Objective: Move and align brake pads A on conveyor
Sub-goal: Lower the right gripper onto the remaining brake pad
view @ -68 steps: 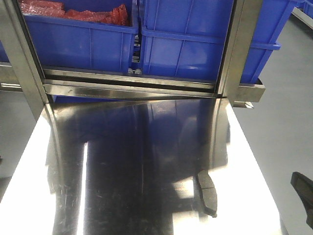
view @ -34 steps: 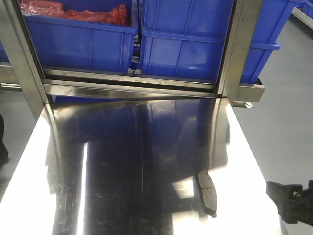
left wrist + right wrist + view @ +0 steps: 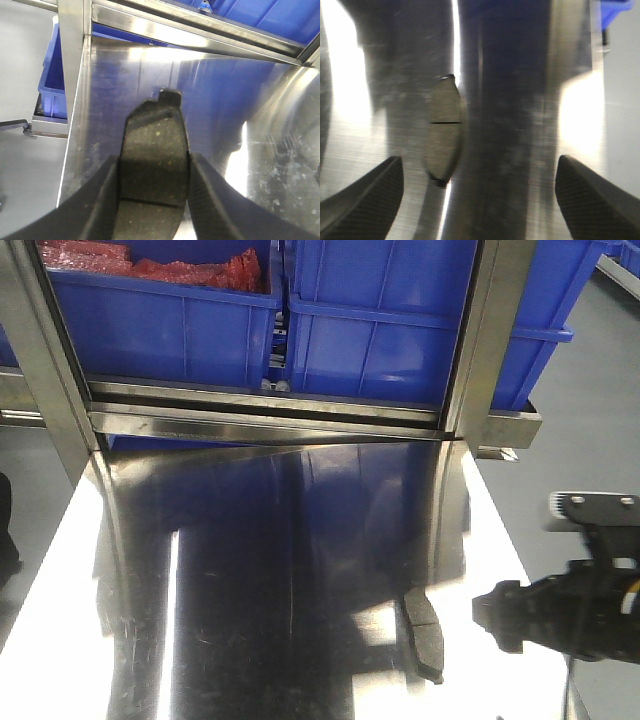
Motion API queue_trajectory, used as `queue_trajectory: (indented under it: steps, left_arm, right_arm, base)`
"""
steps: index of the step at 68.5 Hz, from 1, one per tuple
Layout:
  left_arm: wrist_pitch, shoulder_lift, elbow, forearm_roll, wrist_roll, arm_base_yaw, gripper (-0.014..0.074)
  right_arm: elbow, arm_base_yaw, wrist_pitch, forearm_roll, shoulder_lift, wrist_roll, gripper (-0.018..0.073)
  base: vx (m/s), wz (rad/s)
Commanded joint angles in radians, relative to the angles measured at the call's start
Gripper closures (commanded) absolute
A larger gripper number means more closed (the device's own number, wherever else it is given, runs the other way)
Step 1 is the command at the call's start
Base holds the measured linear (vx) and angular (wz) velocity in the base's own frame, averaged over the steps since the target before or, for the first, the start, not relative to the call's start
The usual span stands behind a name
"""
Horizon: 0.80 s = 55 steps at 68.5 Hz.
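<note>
One brake pad (image 3: 153, 132), lower end cut off, sat clamped in the left gripper (image 3: 152, 160); the right gripper (image 3: 479, 165), blurred, gaped wide near another pad (image 3: 444, 131) on the steel table (image 3: 250, 590)

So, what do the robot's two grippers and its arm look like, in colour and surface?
The left gripper has two matte black fingers that taper to rounded tips. The right gripper is also black, its pads finely cross-hatched. Seen from the front, the right arm is black, with a black block on top.
</note>
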Motion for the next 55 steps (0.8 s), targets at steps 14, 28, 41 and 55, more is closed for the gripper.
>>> queue_trajectory:
  steps: [14, 28, 41, 55]
  left_arm:
    - [-0.072, 0.002, -0.025, 0.029, 0.001, -0.008, 0.0566]
    - [-0.072, 0.002, -0.025, 0.029, 0.001, -0.008, 0.0566]
    - [-0.072, 0.002, -0.025, 0.029, 0.001, -0.008, 0.0566]
    - [-0.072, 0.002, -0.025, 0.029, 0.001, -0.008, 0.0566]
  right_arm:
    - [-0.149, 0.194, -0.067, -0.302, 0.255, 0.370, -0.0028]
    - [-0.235, 0.217, -0.044, -0.396, 0.391, 0.504, -0.0028]
    - [-0.256, 0.217, -0.054, -0.395, 0.452, 0.481, -0.0028]
    - [-0.256, 0.217, -0.063, -0.397, 0.499, 0.477, -0.0015]
  base:
    - [0.00, 0.00]
    - [0.00, 0.00]
    - [0.00, 0.00]
    - [0.00, 0.00]
